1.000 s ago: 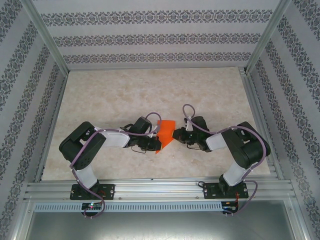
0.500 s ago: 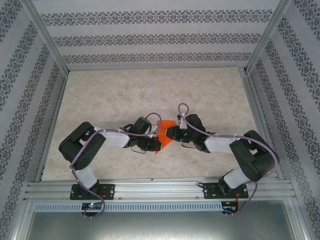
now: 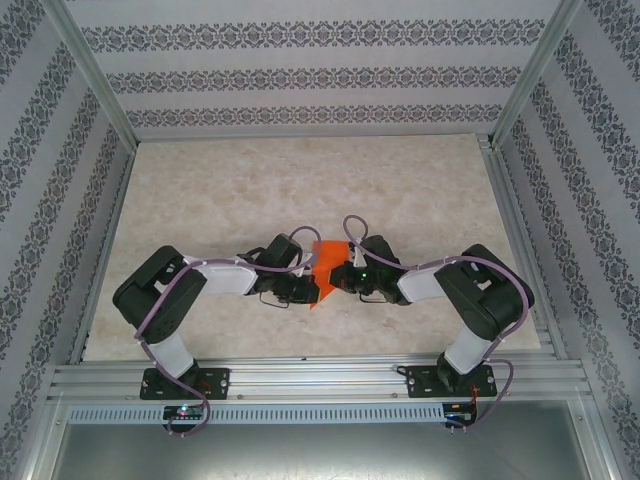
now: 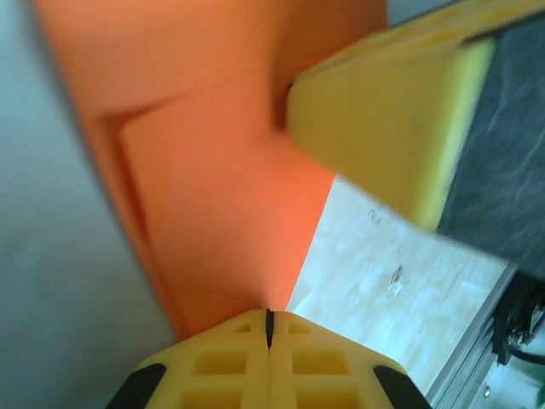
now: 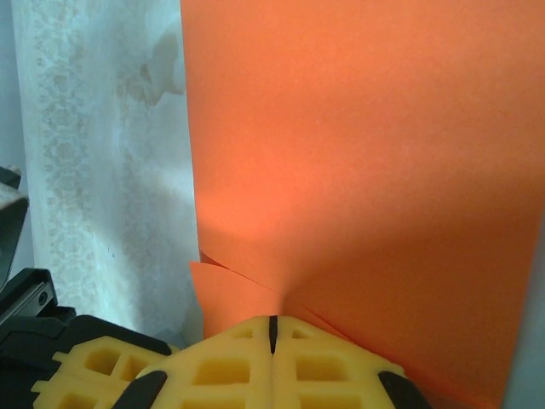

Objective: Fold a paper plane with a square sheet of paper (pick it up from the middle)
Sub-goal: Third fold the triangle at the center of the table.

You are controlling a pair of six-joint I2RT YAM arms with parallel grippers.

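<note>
I'm gripping the orange paper [image 3: 328,265] mid-frame, with the left end effector [image 4: 268,328] and right end effector [image 5: 272,328] both closed on it. The right one is sitting further left than before.

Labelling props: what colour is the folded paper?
The paper is plain orange-red; clearest in right wrist view.

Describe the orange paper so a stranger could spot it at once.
On the pale marbled table, look near the front edge. There the left claw and right claw pinch the partly folded paper from opposite sides; it alone is bright orange-red.
</note>
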